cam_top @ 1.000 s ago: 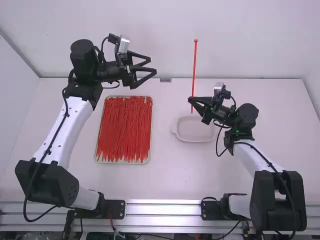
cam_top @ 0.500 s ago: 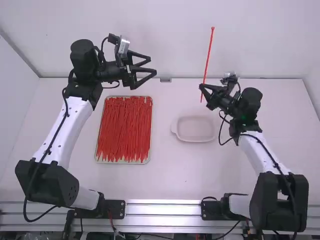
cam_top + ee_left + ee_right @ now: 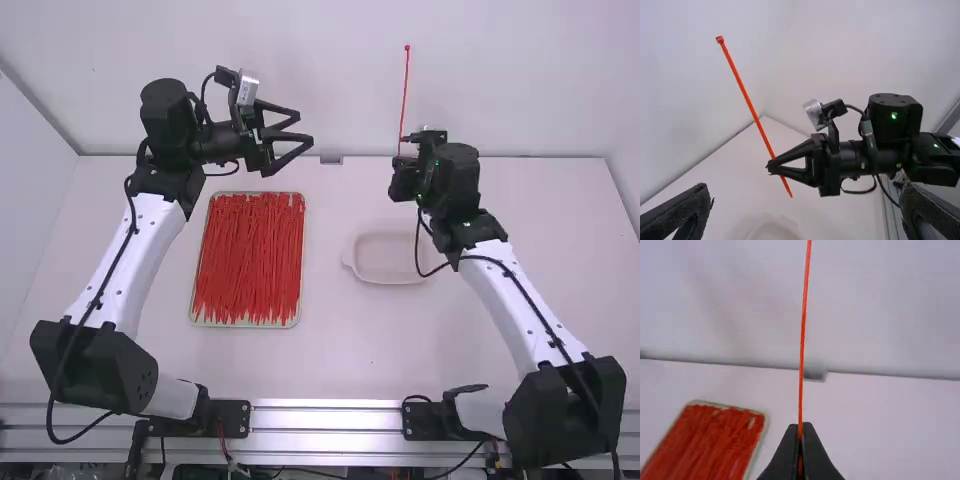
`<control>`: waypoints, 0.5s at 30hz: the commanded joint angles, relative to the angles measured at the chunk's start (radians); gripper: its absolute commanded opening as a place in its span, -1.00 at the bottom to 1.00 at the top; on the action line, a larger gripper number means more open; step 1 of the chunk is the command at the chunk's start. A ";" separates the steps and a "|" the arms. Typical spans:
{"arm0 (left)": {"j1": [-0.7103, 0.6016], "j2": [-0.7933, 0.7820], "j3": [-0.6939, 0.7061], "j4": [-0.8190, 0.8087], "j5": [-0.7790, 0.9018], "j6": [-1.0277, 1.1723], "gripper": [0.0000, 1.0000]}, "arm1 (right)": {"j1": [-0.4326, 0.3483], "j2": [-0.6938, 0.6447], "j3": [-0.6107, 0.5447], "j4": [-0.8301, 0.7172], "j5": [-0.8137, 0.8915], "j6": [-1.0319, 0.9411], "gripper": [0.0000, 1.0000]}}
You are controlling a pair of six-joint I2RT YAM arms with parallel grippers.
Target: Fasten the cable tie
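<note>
Cable tie [image 3: 404, 100] is up in the air over the far side of the white table [image 3: 400, 340], pinched near its lower end by the right gripper [image 3: 399, 166], so it stands pretty much upright with its little square head at the very top against the back wall. In the right wrist view the 2 fingers [image 3: 790, 450] are pressed tight together with the red strap [image 3: 803, 330] running straight up out from between them. The left wrist view catches that same gripper [image 3: 771, 168] from the side: the tie [image 3: 747, 107] leans a bit there, and a short tail pokes out just below the fingertips. The left gripper [image 3: 303, 135] is raised as well, off to the left and well apart from the tie, pointing across toward the right arm with its fingers spread wide and nothing in them; you can see 1 finger [image 3: 680, 215] at each lower corner of its own view. Down on the table, a tray [image 3: 301, 262] packed with a pile of red ties [image 3: 250, 258] sits under the left arm, and a white dish [image 3: 350, 262] sits beside it, more or less below the right gripper.
</note>
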 commanded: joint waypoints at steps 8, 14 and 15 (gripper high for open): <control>0.000 -0.003 0.019 0.013 -0.026 -0.071 0.98 | 0.245 0.000 0.050 -0.066 0.704 -0.075 -1.00; -0.001 -0.003 0.019 0.032 -0.042 -0.136 0.99 | 0.396 0.000 0.050 -0.089 1.056 -0.082 -1.00; -0.001 -0.003 0.019 0.036 -0.041 -0.144 0.98 | 0.412 0.000 0.050 -0.089 1.086 -0.093 -1.00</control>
